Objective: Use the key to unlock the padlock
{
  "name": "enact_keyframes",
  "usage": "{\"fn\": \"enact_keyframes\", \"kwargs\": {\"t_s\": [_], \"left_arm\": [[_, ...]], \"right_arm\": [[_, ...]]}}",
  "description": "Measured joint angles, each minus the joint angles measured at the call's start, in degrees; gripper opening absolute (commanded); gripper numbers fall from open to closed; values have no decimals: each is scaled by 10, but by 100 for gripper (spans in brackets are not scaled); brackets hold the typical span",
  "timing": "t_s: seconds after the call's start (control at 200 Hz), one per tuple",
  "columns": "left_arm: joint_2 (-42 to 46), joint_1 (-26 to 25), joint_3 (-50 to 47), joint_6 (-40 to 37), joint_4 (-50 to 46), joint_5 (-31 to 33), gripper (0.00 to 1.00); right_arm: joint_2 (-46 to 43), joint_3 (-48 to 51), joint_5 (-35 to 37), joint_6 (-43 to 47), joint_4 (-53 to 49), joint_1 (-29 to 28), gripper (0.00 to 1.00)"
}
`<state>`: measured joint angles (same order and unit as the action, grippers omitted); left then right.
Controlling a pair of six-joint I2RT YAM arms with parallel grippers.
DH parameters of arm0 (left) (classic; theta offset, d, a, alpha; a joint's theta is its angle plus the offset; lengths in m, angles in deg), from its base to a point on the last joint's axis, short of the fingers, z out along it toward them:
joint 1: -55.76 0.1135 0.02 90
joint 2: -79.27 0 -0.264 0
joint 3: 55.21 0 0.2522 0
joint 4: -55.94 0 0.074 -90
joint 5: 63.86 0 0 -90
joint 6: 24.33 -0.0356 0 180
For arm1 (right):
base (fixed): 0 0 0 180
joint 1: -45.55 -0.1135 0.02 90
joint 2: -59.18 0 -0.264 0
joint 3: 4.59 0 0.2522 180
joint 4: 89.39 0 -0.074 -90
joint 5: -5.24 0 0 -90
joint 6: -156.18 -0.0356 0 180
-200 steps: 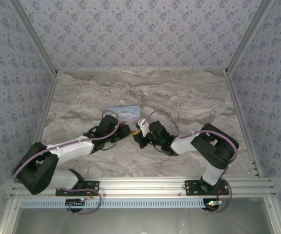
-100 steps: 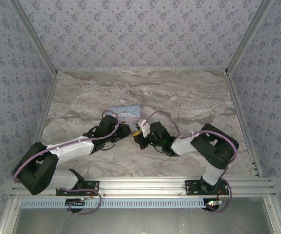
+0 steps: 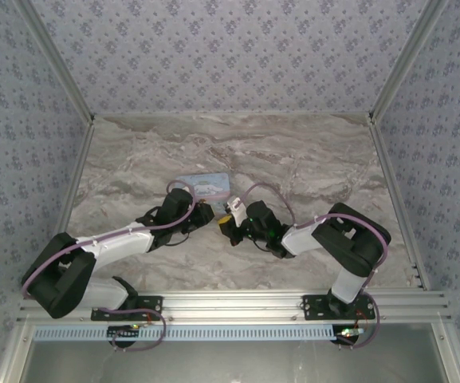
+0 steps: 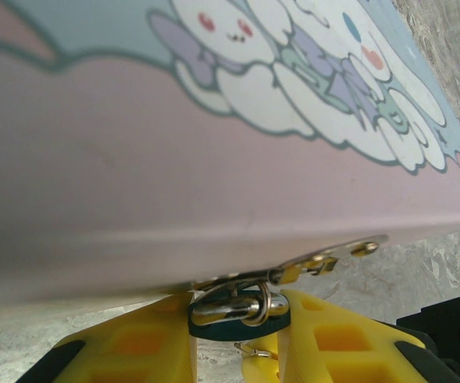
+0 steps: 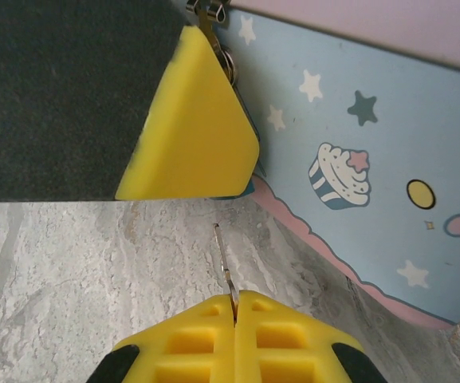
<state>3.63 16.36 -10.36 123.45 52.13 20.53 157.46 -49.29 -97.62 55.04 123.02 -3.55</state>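
At mid-worktop (image 3: 309, 159), seen from overhead, your left fingers (image 3: 206, 214) and right fingers (image 3: 228, 219) sit nearly tip to tip, the right set at 3 o'clock of the left. The light-blue cartoon tin (image 3: 206, 185) lies just beyond them at 12 o'clock.

Left wrist view: your left fingers are clenched on the padlock (image 4: 231, 325). Its blue-teal body is pinched between the yellow pads (image 4: 146, 343), and its shackle (image 4: 241, 305) is hooked at the tin's metal hasp (image 4: 325, 257), directly at 12 o'clock of the body.

Right wrist view: your right fingers are pressed fully together, grasping the key (image 5: 224, 267). Its thin blade points toward 12 o'clock, and the tip is near the left arm's yellow finger (image 5: 190, 120) but apart from it.
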Motion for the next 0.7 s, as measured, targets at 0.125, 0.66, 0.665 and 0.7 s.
{"fn": "enact_keyframes", "kwargs": {"t_s": [0.125,0.66,0.665,0.7], "left_arm": [[0,0,0,0,0,0,27],[0,0,0,4,0,0,27],[0,0,0,4,0,0,27],[0,0,0,4,0,0,27]], "right_arm": [[0,0,0,0,0,0,0],[5,-13,-6,0,4,10,0],[5,-13,-6,0,4,10,0],[7,-14,-9,0,4,10,0]]}}
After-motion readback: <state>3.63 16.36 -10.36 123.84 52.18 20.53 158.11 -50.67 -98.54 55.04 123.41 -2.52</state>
